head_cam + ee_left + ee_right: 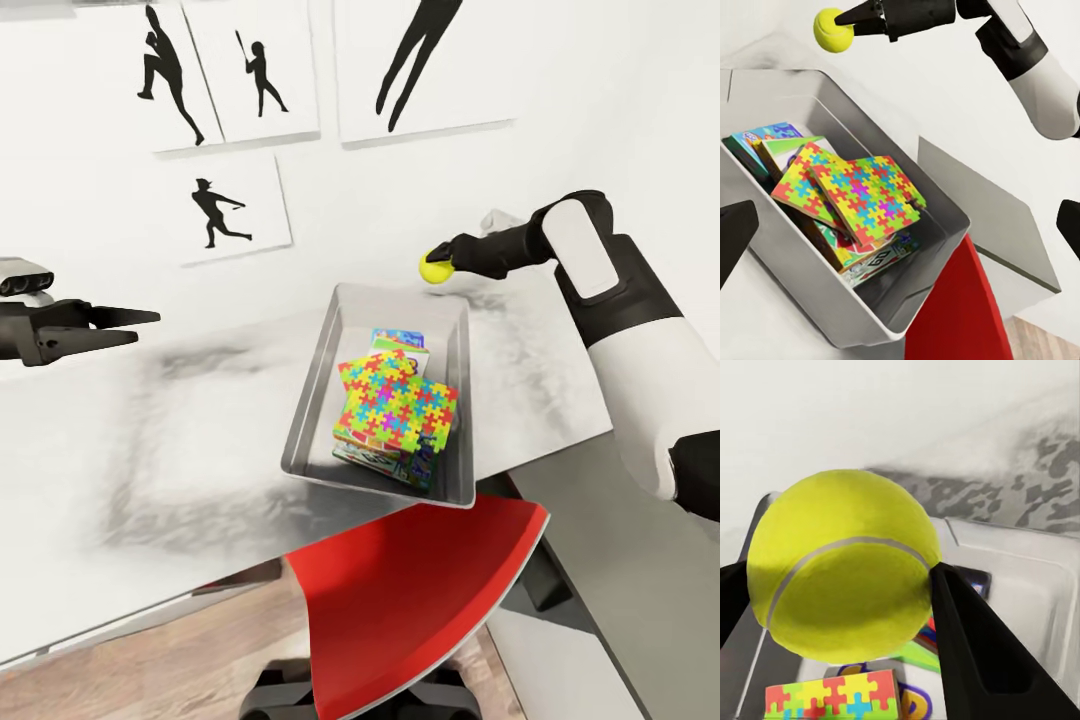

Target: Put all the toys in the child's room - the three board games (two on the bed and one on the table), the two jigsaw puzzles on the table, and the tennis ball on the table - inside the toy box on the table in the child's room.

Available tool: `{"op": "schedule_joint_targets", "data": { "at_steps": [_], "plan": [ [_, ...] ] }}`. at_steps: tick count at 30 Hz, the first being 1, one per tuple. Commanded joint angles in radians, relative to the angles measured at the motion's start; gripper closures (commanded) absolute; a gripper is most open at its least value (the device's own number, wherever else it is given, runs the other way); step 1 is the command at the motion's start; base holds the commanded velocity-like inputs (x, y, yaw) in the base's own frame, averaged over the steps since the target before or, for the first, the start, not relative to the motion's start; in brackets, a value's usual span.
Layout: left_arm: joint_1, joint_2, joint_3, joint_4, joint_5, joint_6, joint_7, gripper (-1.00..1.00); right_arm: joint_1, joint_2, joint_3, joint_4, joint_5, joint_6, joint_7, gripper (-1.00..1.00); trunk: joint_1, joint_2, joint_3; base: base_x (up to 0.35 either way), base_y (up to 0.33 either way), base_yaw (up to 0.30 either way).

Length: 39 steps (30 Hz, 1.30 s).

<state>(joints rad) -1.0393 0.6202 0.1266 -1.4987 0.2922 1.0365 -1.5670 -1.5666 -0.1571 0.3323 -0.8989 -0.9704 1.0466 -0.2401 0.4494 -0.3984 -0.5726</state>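
Tennis ball (pixel 436 267) pinched in right gripper (pixel 443 266), held above toy box's (pixel 310 400) far rim, not yet over the jigsaw puzzles (pixel 398 402) stacked inside. Risk: released here, ball may clip rim & roll off table (pixel 150 470). Left gripper (pixel 135 327) open, empty, well apart.

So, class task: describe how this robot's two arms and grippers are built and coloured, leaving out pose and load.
The right arm has glossy white rounded shells joined by black joint sections, with a pale grey rounded-rectangle panel on the upper segment. Its right gripper is matte black, tapering to two slim pointed fingers. The left gripper is likewise dark charcoal with two long pointed fingers, behind a light grey wrist block. No cables or markings show.
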Motion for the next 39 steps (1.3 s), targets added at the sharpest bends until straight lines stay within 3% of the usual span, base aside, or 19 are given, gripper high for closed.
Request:
{"op": "schedule_joint_targets", "data": {
  "at_steps": [1,3,9,12,16,21,28,30,33,35,39],
  "plan": [
    [-0.001,0.001,-0.001,0.0,-0.001,0.011,-0.004,-1.0,-0.001,-0.002,0.015,0.0,-0.02,0.001,-0.013,1.0,0.001,-0.002,0.0,0.0,0.0,0.0],
    [-0.001,0.001,-0.001,0.0,-0.001,0.011,-0.004,-1.0,-0.001,-0.003,0.05,-0.001,-0.039,0.001,-0.012,1.0,0.001,-0.002,0.004,0.0,0.0,0.0],
    [-0.001,0.001,-0.001,0.0,-0.001,0.011,-0.004,-1.0,-0.001,-0.017,0.173,-0.001,-0.205,0.001,-0.013,1.0,0.001,-0.002,0.014,0.0,0.0,0.0],
    [-0.001,0.001,-0.001,0.0,0.0,0.011,-0.004,-1.0,-0.001,-0.023,0.21,-0.003,-0.243,0.001,-0.013,1.0,0.001,-0.002,0.019,0.0,0.0,0.0],
    [-0.001,0.001,-0.001,0.0,-0.001,0.011,-0.004,-1.0,-0.001,-0.029,0.224,-0.003,-0.256,0.001,-0.013,1.0,0.001,-0.002,0.025,0.0,0.0,0.0],
    [-0.001,0.0,-0.002,0.0,-0.001,0.011,-0.004,-1.0,-0.001,-0.056,0.227,-0.003,-0.259,0.001,-0.013,1.0,0.001,-0.002,0.034,0.0,0.0,0.0],
    [-0.001,0.0,-0.002,0.0,0.0,0.011,-0.004,-1.0,-0.001,-0.047,0.23,-0.006,-0.247,0.001,-0.028,1.0,0.001,-0.002,0.045,0.0,0.0,0.0],
    [0.0,-0.001,-0.002,0.0,-0.001,0.011,-0.004,-1.0,-0.001,-0.041,0.25,0.0,-0.24,0.001,-0.073,1.0,0.001,-0.002,0.049,0.0,0.0,0.0],
    [0.0,-0.001,-0.003,0.0,-0.001,0.011,-0.004,-1.0,-0.001,-0.028,0.304,0.026,-0.235,0.001,-0.201,1.0,0.001,-0.002,0.054,0.0,0.0,0.0],
    [0.0,-0.001,-0.004,0.0,-0.001,0.011,-0.004,-1.0,-0.001,0.002,0.323,0.061,-0.233,0.001,-0.29,1.0,0.001,-0.002,0.057,0.0,0.0,0.0],
    [0.001,0.0,-0.003,0.0,-0.001,0.011,-0.004,-1.0,0.0,0.033,0.33,0.087,-0.232,0.001,-0.338,1.0,0.001,-0.002,0.059,0.0,0.0,0.0]
  ]
}}
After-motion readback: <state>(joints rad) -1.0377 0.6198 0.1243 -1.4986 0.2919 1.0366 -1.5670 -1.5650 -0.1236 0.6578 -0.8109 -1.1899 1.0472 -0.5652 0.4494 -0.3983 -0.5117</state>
